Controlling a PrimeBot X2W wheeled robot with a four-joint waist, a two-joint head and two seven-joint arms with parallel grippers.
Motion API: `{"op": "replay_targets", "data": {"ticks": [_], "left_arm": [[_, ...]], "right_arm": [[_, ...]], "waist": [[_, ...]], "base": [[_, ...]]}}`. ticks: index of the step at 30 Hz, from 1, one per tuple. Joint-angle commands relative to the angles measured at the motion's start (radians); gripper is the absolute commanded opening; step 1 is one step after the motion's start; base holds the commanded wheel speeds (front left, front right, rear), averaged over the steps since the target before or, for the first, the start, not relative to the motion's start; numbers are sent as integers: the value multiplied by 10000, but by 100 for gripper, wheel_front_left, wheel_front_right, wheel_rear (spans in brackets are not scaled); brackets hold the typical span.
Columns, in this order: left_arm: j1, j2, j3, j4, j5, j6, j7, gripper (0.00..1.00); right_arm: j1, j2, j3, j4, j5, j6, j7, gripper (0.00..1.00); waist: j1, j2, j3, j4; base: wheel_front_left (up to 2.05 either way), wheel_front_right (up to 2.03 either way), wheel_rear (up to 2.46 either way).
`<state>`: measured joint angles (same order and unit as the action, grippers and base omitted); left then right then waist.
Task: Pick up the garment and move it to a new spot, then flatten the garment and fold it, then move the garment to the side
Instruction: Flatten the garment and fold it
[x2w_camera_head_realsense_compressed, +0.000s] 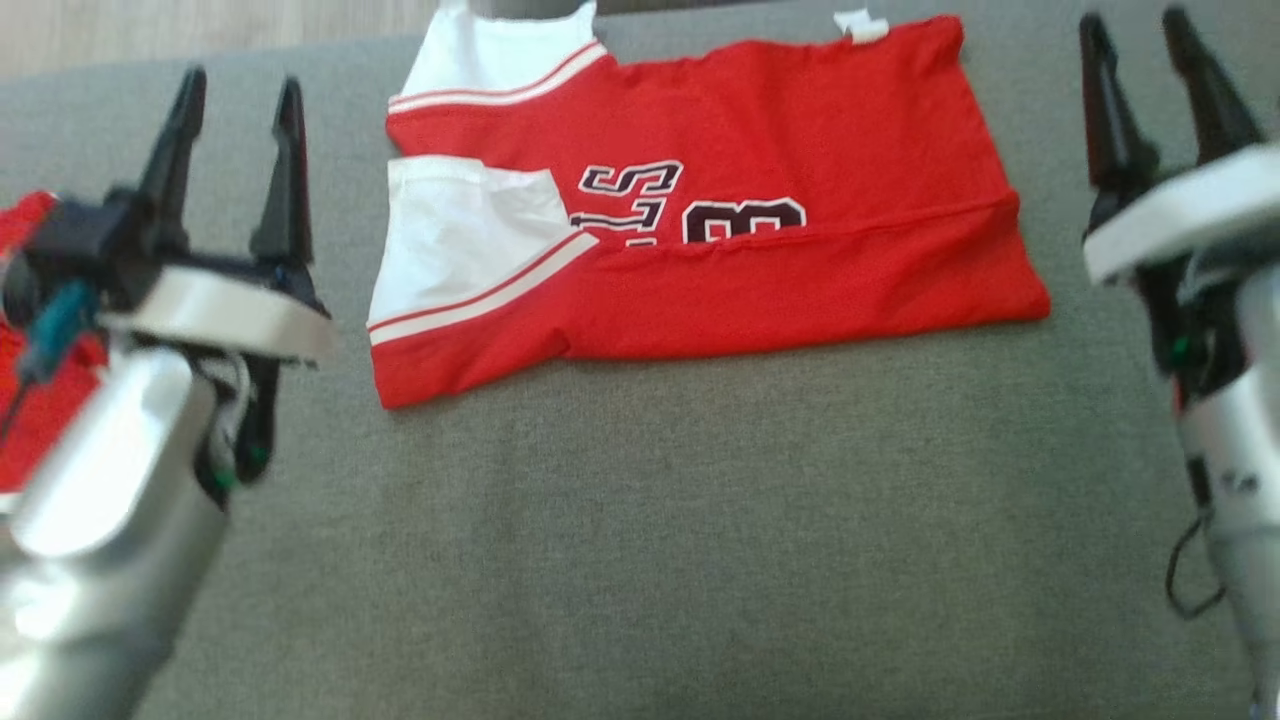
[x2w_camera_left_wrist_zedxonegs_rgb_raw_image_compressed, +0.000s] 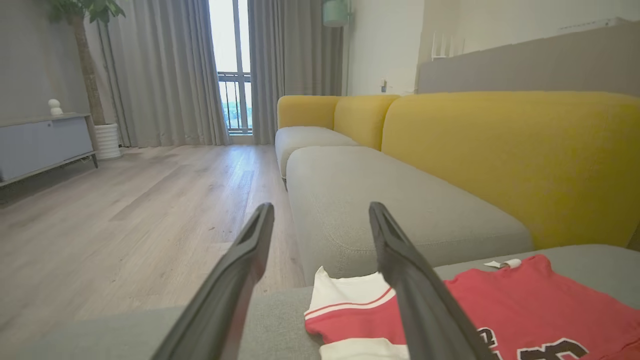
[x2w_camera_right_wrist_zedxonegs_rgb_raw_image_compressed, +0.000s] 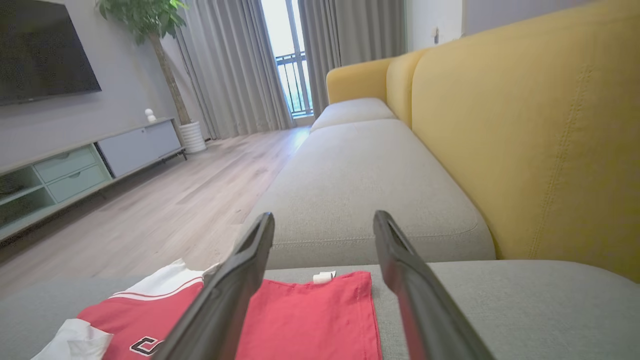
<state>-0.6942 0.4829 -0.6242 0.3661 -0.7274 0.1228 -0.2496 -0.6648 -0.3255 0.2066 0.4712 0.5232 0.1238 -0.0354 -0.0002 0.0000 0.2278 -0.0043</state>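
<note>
The garment (x2w_camera_head_realsense_compressed: 760, 180) is a red jersey with white sleeves and dark lettering, lying folded at the far middle of the grey sofa seat (x2w_camera_head_realsense_compressed: 650, 550). It also lies low in the left wrist view (x2w_camera_left_wrist_zedxonegs_rgb_raw_image_compressed: 525, 310) and the right wrist view (x2w_camera_right_wrist_zedxonegs_rgb_raw_image_compressed: 300, 320). My left gripper (x2w_camera_head_realsense_compressed: 238, 100) hovers to the left of it, open and holding nothing. My right gripper (x2w_camera_head_realsense_compressed: 1140, 35) is raised to the right of it, open and holding nothing too. In each wrist view the dark fingers (x2w_camera_left_wrist_zedxonegs_rgb_raw_image_compressed: 235, 280) (x2w_camera_right_wrist_zedxonegs_rgb_raw_image_compressed: 235, 280) spread wide above the seat.
Another red cloth (x2w_camera_head_realsense_compressed: 30, 340) lies at the left edge, partly behind my left arm. Yellow sofa backrests (x2w_camera_left_wrist_zedxonegs_rgb_raw_image_compressed: 515, 160) and more grey seats (x2w_camera_right_wrist_zedxonegs_rgb_raw_image_compressed: 360, 190) stretch beyond. Wooden floor (x2w_camera_left_wrist_zedxonegs_rgb_raw_image_compressed: 125, 215), a low cabinet (x2w_camera_right_wrist_zedxonegs_rgb_raw_image_compressed: 75, 170) and curtains lie further off.
</note>
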Motion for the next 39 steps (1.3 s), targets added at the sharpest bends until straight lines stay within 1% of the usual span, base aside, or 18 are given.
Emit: {"op": "replay_targets", "data": {"ticks": [1, 4, 6, 10, 14, 21, 24, 29, 34, 38, 39], "left_arm": [[-209, 272, 543, -344, -64, 100, -97, 100], [770, -96, 1290, -1334, 239, 518, -115, 100], [1491, -408, 1749, -1901, 550, 680, -117, 100], [2753, -1032, 2338, -2516, 1190, 685, -119, 100], [3709, -1611, 2606, -2590, 1839, 472, -120, 100], [4531, -2507, 3024, -2076, 2573, 30, -121, 100], [4558, -2691, 3125, -1523, 2918, -233, -121, 100], [4261, -2786, 2938, -522, 3022, -467, 4, 100], [3647, -2857, 2821, 576, 3038, -401, 512, 100], [3043, -2791, 2868, 1522, 3092, -151, 992, 100], [3043, -2791, 2868, 1522, 3092, -151, 992, 100]], "right_arm": [[67, 54, 8, -382, -134, 69, -184, 100], [782, 356, -383, -699, -617, 69, -823, 100], [1276, 609, -625, -904, -1003, 69, -1072, 100], [2227, 1078, -1008, -1254, -1853, 69, -1209, 100], [3108, 1457, -1218, -1543, -2567, 69, -1188, 100], [3858, 1974, -1651, -1849, -3226, 69, -1260, 100], [3880, 2139, -1807, -1982, -3359, 69, -1221, 100], [3823, 2216, -1850, -2162, -3442, 69, -1123, 100], [3739, 2267, -1824, -2345, -3507, 69, -1049, 100], [3629, 2287, -1714, -2458, -3525, 69, -1015, 100], [3629, 2287, -1714, -2458, -3525, 69, -1015, 100]], "waist": [[2, 0, -162, -19], [2, 0, -372, -19], [2, 0, -496, -30], [2, 0, -697, -33], [2, 0, -850, -37], [2, 0, -885, -61], [2, 0, -853, -72], [2, 0, -717, -129], [2, 0, -430, -258], [2, 0, -146, -439], [2, 0, -146, -439]], "base": [[0, 0, 0], [0, 0, 0], [0, 0, 0], [0, 0, 0], [0, 0, 0], [0, 0, 0], [0, 0, 0], [0, 0, 0], [0, 0, 0], [0, 0, 0], [0, 0, 0]]}}
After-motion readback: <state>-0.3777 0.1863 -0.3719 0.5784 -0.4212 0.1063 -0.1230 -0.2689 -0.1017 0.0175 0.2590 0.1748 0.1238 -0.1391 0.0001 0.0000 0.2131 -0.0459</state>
